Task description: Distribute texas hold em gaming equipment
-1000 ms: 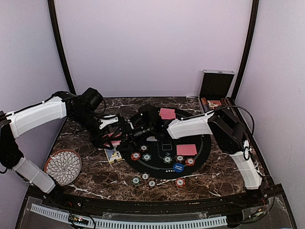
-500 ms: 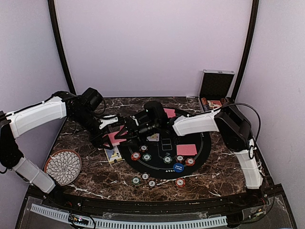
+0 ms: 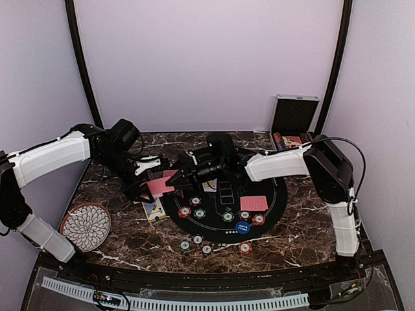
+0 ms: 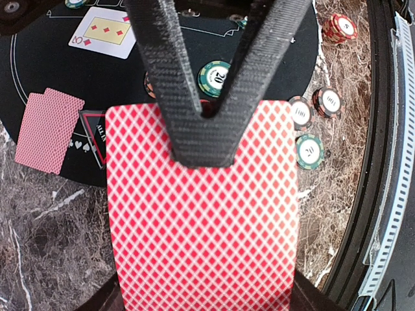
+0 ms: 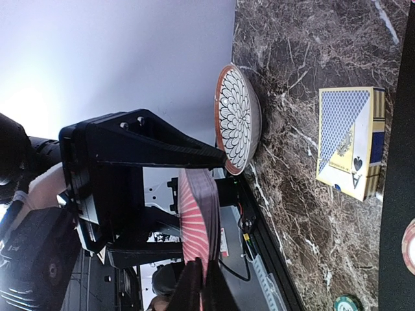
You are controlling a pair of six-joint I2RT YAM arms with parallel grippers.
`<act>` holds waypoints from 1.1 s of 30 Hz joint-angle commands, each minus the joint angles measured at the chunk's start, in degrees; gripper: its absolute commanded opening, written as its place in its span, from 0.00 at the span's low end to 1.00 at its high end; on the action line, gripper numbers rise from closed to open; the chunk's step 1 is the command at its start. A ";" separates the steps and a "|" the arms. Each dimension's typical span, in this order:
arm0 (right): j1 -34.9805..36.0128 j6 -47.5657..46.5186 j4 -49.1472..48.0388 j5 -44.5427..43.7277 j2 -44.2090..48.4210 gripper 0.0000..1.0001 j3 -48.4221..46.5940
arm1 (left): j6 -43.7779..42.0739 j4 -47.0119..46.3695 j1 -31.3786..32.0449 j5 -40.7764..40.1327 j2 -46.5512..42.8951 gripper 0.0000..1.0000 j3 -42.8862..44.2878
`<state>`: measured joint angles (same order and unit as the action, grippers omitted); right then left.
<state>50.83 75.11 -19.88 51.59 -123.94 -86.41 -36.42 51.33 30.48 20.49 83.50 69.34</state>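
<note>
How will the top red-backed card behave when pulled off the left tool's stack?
Probably thin and bendy: the red-backed card stack looks finely layered edge-on. The top card, pinched by the right tool, seems smooth, so neighbours may slide along.

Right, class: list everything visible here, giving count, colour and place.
table: one, dark marble
mat: one, black, round, centre
chips: about ten, red, green, white; on mat's near part and beside it
button disc: one, blue, mat's near edge
face-down cards: count unclear, red-backed, mat's right
face-up card: one, diamonds, on mat
card box: one, blue and yellow, left of mat
plate: one, white flowered, near left
case: one, silver-edged, open, far right
held card: red-backed, above mat's left edge
left gripper: shut on held card
right gripper: shut at its edge
</note>
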 commanded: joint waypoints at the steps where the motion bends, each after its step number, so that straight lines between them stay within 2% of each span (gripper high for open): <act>1: -0.73 -0.77 -0.88 0.35 3.50 0.00 1.05 | -0.62 0.79 -0.26 1.14 -2.04 0.00 0.92; 6: -1.79 -1.31 0.07 0.52 5.54 0.00 1.42 | -0.60 0.81 -0.25 0.91 -2.20 0.00 0.80; 9: -2.75 -5.01 5.35 0.30 7.05 0.00 0.85 | -0.58 0.79 -0.25 0.77 -2.19 0.00 0.75; 12: -4.56 -14.43 17.75 -1.47 8.35 0.00 -1.80 | -0.58 0.76 -0.25 0.55 -2.14 0.00 0.57; 15: -7.00 -27.60 35.57 -7.35 9.18 0.00 -7.47 | -0.59 0.79 -0.26 0.46 -2.15 0.00 0.39; 19: -8.26 -43.55 56.89 -24.57 8.11 0.00 -17.79 | -0.66 0.83 -0.29 0.35 -2.36 0.00 0.36; 23: -8.20 -52.67 67.61 -41.25 6.29 0.00 -24.63 | -0.67 0.88 -0.25 0.14 -2.41 0.00 0.36; 28: -7.26 -62.32 67.85 -59.44 6.96 0.00 -24.20 | -0.67 0.92 -0.25 0.27 -2.46 0.00 0.23; 33: -2.64 -75.13 60.53 -81.52 7.06 0.00 -18.61 | -0.54 0.88 -0.27 0.47 -2.15 0.00 0.31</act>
<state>44.16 13.82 44.03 -6.85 -117.69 -108.95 -36.45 51.13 30.48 20.25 83.48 69.34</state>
